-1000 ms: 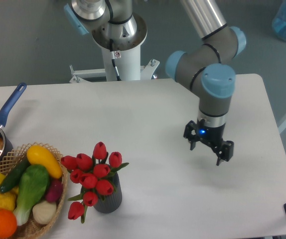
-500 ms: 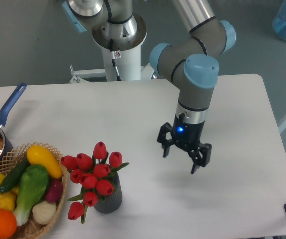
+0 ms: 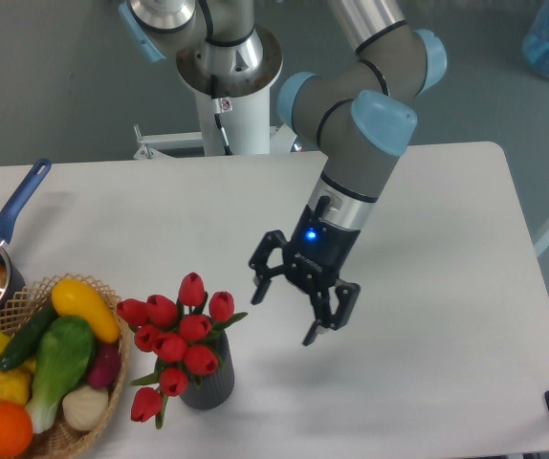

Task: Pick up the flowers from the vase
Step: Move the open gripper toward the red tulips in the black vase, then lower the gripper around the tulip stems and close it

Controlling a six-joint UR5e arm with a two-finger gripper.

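Note:
The flowers (image 3: 176,339), a bunch of red tulips with green stems and leaves, stand in the dark grey ribbed vase (image 3: 209,384) near the table's front left. My gripper (image 3: 285,314) hangs open and empty above the table, just to the right of the flowers and a little above them, apart from them. Its fingers (image 3: 260,283) point down and slightly toward the flowers.
A wicker basket (image 3: 110,397) with toy vegetables and fruit sits at the front left, touching distance from the flowers. A blue-handled saucepan (image 3: 7,228) stands at the left edge. The robot base (image 3: 227,76) is behind the table.
My gripper has moved left and a little toward the front, from mid-right of the table to just right of the flowers, and has tilted. It stayed open. The flowers and vase have not moved.

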